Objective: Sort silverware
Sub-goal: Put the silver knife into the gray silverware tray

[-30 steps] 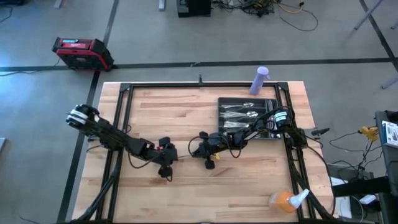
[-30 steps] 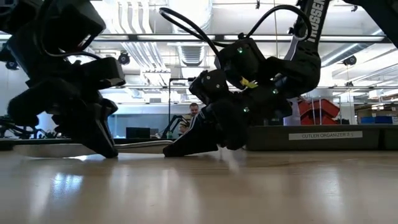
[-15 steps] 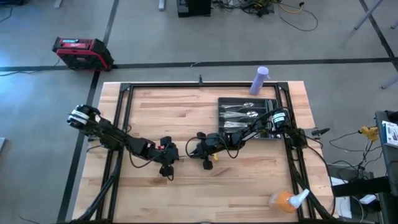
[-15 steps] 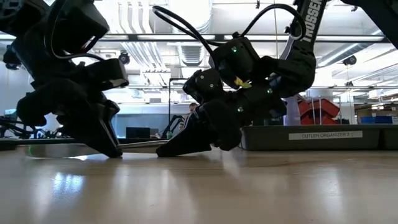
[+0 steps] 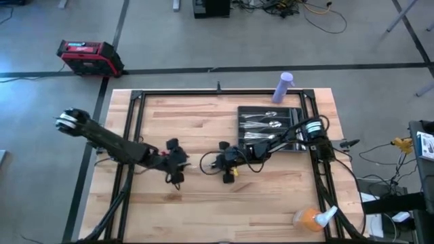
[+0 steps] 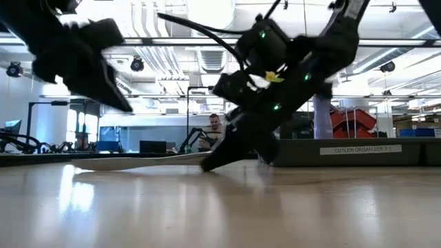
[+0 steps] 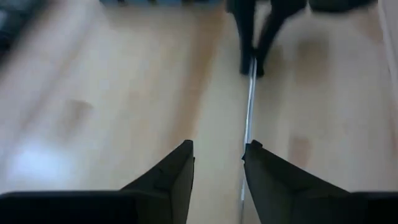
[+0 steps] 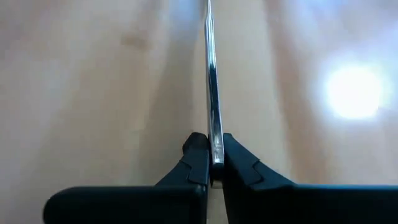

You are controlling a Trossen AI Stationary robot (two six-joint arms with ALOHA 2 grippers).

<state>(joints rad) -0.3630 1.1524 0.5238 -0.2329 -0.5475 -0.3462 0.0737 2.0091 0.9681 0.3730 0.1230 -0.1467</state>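
Left claw [image 7: 217, 165] now lifted off knife [image 8: 212, 93], right claw [image 8: 212, 163] clamping handle.

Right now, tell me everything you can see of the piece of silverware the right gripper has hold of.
The piece of silverware is slim, shiny silver metal, pinched edge-on at one end by the right gripper. It lies low and nearly flat over the wooden table, pointing toward the open left gripper, which is clear of it. It is a knife.

Bright overhead lighting; glare patches on the worktop [image 6: 76, 196]. Motion blur affects the left end effector [image 6: 103, 83] above it.
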